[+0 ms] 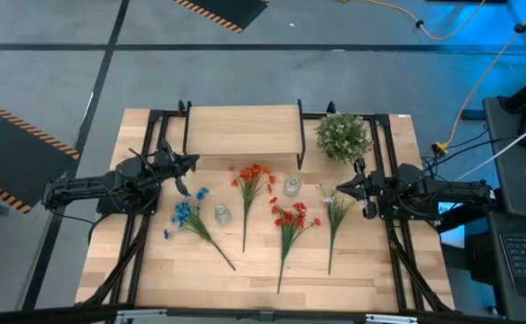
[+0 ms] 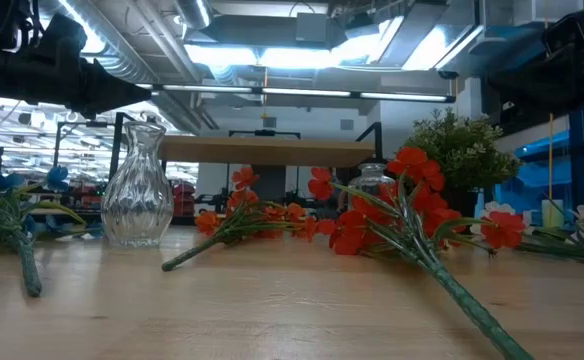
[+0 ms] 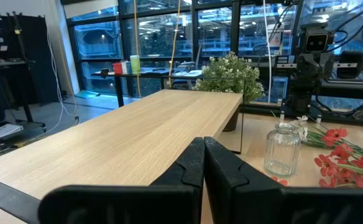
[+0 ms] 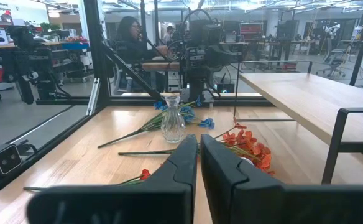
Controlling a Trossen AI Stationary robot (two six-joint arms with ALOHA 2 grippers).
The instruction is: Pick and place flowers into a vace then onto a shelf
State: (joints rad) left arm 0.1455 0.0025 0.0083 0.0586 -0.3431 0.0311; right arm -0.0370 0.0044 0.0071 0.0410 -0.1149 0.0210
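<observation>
Light-wood worktop (image 1: 155, 279) on a grey floor, both arms parked at its edges. Left gripper (image 1: 188, 163) sits clenched and empty at the left end of the shelf (image 1: 242, 130), above the worktop; in its wrist view the fingers (image 3: 194, 163) press together. Right gripper (image 1: 342, 190) is likewise clenched on nothing, just beside the white sprig (image 1: 335, 216), below the bushy green plant (image 1: 343, 135).

Flowers lie flat in a row in front of the shelf, stems pointing toward the near edge:
- blue sprig (image 1: 189, 214), small clustered blooms, nearest the left gripper
- orange-red sprig (image 1: 250, 180), mid-worktop
- red sprig (image 1: 290, 219), broad petals, thick green stem
- white sprig, pale and sparse, nearest the right gripper

Two clear glass vases stand upright and empty: a fluted vase (image 1: 222, 213) between blue and orange-red sprigs, and a ribbed vase (image 1: 292, 185) between orange-red and red sprigs

Shelf is a pale board on thin black legs, nothing on it
</observation>
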